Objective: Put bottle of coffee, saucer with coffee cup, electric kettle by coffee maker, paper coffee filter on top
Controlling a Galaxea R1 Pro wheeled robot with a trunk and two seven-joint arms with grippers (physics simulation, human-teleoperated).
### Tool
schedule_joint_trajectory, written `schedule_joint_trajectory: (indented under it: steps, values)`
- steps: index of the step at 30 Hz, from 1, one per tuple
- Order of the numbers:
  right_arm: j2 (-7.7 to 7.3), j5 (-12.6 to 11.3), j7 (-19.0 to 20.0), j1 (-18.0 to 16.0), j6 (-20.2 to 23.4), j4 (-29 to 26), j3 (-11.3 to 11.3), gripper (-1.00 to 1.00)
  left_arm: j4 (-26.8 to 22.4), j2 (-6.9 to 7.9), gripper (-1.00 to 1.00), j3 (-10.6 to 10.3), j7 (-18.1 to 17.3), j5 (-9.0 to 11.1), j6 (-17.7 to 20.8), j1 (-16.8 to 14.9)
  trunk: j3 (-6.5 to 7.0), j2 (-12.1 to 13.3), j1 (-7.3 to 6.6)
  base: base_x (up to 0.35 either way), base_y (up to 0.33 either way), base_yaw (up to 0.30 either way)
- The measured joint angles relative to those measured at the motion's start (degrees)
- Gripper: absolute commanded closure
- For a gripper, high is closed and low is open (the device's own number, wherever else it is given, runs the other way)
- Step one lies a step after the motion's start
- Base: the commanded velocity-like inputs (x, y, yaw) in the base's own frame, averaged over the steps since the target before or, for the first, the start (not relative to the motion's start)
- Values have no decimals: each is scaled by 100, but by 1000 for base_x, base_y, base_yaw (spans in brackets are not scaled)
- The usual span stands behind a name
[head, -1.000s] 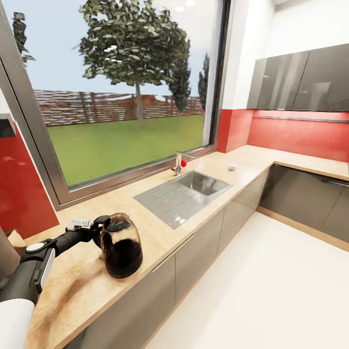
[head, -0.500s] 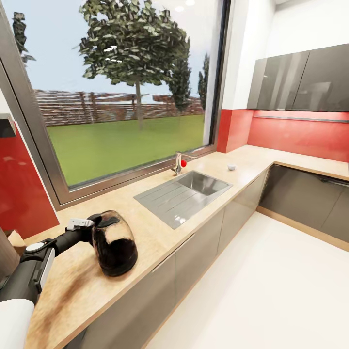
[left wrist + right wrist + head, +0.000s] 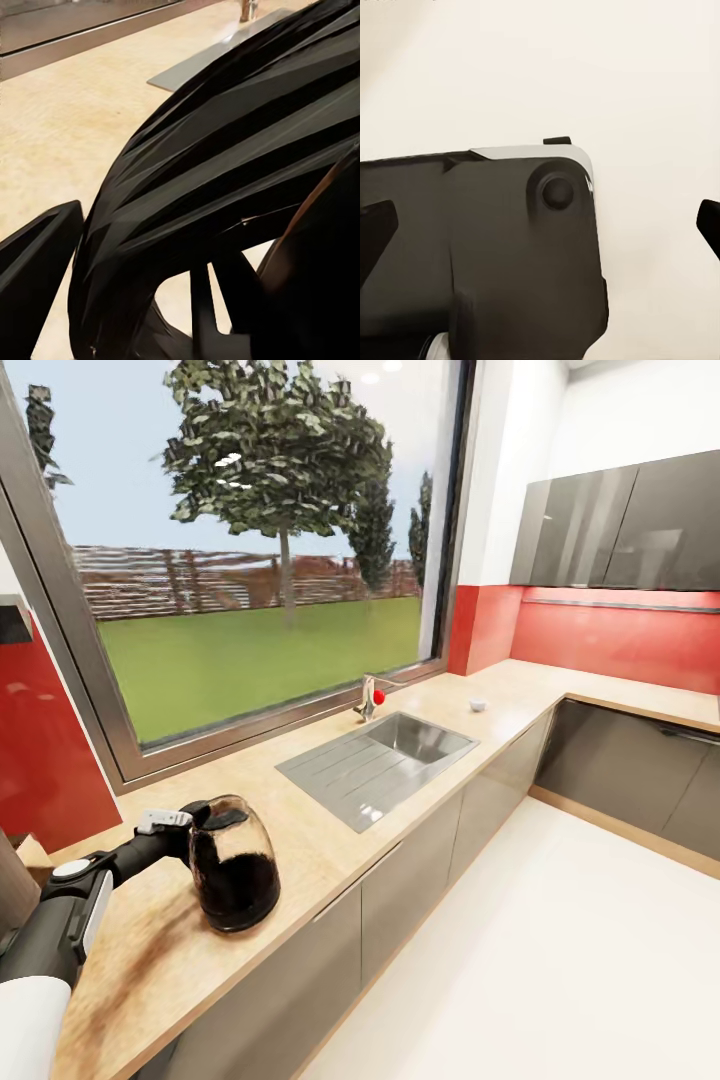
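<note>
Electric kettle (image 3: 233,863): dark glass body, black lid and handle. Over the last second it has gone from upright on the tabletop (image 3: 330,840) to pulled a little left and slightly tilted toward the gripper, near the front edge and well left of the sink. Reads as the grasp and start of the lift.

Left gripper (image 3: 196,822): at the kettle's handle. The left wrist view is crowded by the kettle's dark lid and handle, so whether the fingers are clamped or still open cannot be told.

Right gripper: dark fingertips at the frame edges of its wrist view, apparently spread, holding nothing.

Tabletop: pale wood-look, L-shaped, with steel sink (image 3: 378,760), faucet (image 3: 369,698) and a small white object (image 3: 478,705) beyond.

Room: large window (image 3: 240,550), red backsplash, grey cabinets, white floor.
</note>
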Motion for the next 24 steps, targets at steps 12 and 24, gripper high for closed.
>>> schedule_joint_trajectory:
  steps: [12, 24]
  values:
    - [-19, 1, 0, -2, 1, -12, -7, -100, -44, -16, 100, 27, 7, 16, 67, -31, 0, 0, 0, 0, 0, 0]
    - [-79, 8, -10, -1, -16, -61, -14, -100, -1201, -49, 100, 47, 390, 12, 1008, -175, 1, 0, 0, 0, 0, 0]
